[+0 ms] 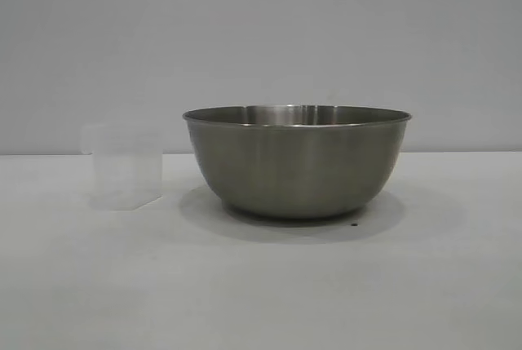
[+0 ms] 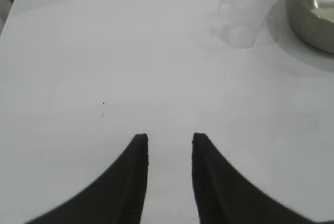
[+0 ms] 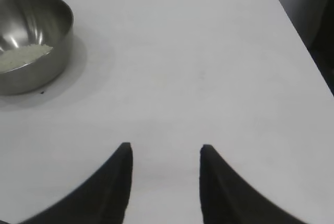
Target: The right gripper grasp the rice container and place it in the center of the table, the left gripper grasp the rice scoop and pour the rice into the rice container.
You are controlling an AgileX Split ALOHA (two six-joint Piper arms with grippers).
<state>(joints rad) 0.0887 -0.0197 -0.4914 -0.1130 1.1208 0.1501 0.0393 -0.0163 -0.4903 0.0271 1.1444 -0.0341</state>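
Standing upright on the table [image 1: 261, 301], the rice container [image 1: 297, 162] occupies the middle of the exterior view, its wide rim level and its mouth facing straight up. Just beside it, toward that view's left and not touching it, stands the rice scoop [image 1: 124, 166], also upright with its mouth upward; its handle [image 2: 225, 6] shows both there and in the left wrist view, near the rim on the side turned away from the bowl. A tiny dark speck [image 1: 354, 223] lies on the surface close to the bowl's foot. Nothing lies between either gripper and the two vessels.

Materials: the bowl is brushed stainless steel, round, with smoothly curved walls narrowing to a small flat base. The cup is translucent clear plastic, nearly straight-sided, faint against the pale background. The table is flat, plain white, with rounded corners. A pale layer of rice [image 3: 23, 56] lies in the bottom of the bowl; whether any grains are in the cup cannot be told.

Left gripper [image 2: 170, 139]: dark tapered fingers parted with a narrow gap, holding nothing, above bare table well apart from the cup. Right gripper [image 3: 166, 149]: fingers parted somewhat wider, empty, above bare table well apart from the bowl.
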